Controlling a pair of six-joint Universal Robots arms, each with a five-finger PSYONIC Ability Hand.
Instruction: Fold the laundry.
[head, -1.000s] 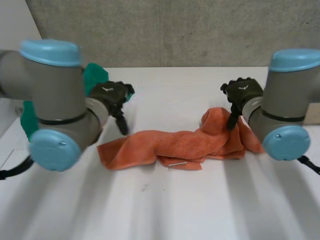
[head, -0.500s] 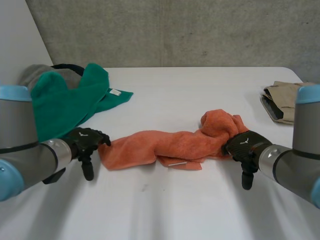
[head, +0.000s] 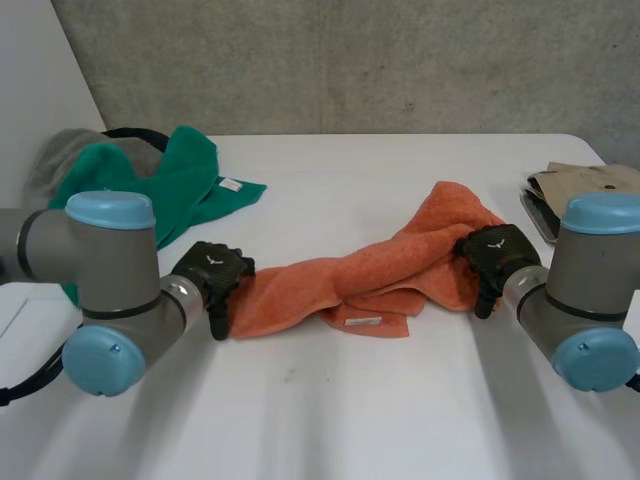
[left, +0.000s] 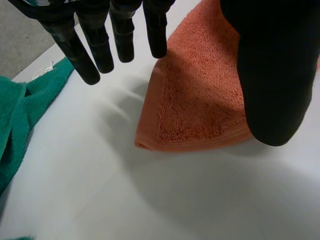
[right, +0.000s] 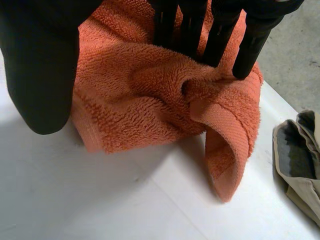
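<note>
An orange towel (head: 370, 280) lies crumpled in a long strip across the middle of the white table (head: 330, 420). My left hand (head: 212, 272) is at its left end. In the left wrist view its fingers (left: 95, 45) hang straight over the bare table beside the towel's corner (left: 195, 110), the thumb (left: 272, 75) over the cloth, open. My right hand (head: 492, 252) is at the towel's bunched right end. Its straight fingers (right: 215, 35) press into the folds (right: 140, 100), with the thumb (right: 42, 65) apart on the near side.
A green cloth (head: 150, 190) lies at the back left, partly over a grey garment (head: 60, 150), and its edge (left: 20, 115) is close to my left hand. A folded beige garment (head: 585, 195) sits at the right edge, close beyond the towel's right end (right: 300, 165).
Both hands have come down onto the towel's two ends. The towel's right end now reaches further back.
</note>
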